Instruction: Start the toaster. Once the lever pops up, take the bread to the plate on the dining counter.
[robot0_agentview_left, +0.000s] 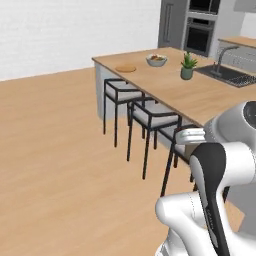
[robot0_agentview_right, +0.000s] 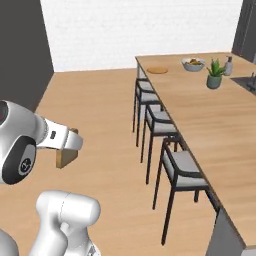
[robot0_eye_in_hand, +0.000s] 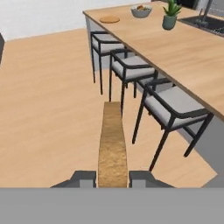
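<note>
Gripper (robot0_eye_in_hand: 112, 178) pinching the bread (robot0_eye_in_hand: 112, 140) edge-on between its two fingers, jaws pressed against either face of the slice. Seen from the right base view as a tan slab (robot0_agentview_right: 66, 154) jutting below the white hand, held out over bare wood floor (robot0_agentview_right: 100, 115), well apart from the counter. Ahead and to the right, the long light-wood dining counter (robot0_eye_in_hand: 175, 48) on a grey base. Far down near its end, the round tan plate (robot0_eye_in_hand: 109, 19) lying flat (bare on top), also marked in the left base view (robot0_agentview_left: 125, 69) and the right one (robot0_agentview_right: 157, 70). Just beyond the plate, a white bowl (robot0_eye_in_hand: 141, 11) with fruit, then a small potted plant (robot0_eye_in_hand: 170, 17) in a grey pot. Further along, a sink (robot0_agentview_left: 227, 74) with a faucet. Three dark stools (robot0_eye_in_hand: 173, 109) with grey seats lined up along the near side of the counter, tucked close to its edge.
</note>
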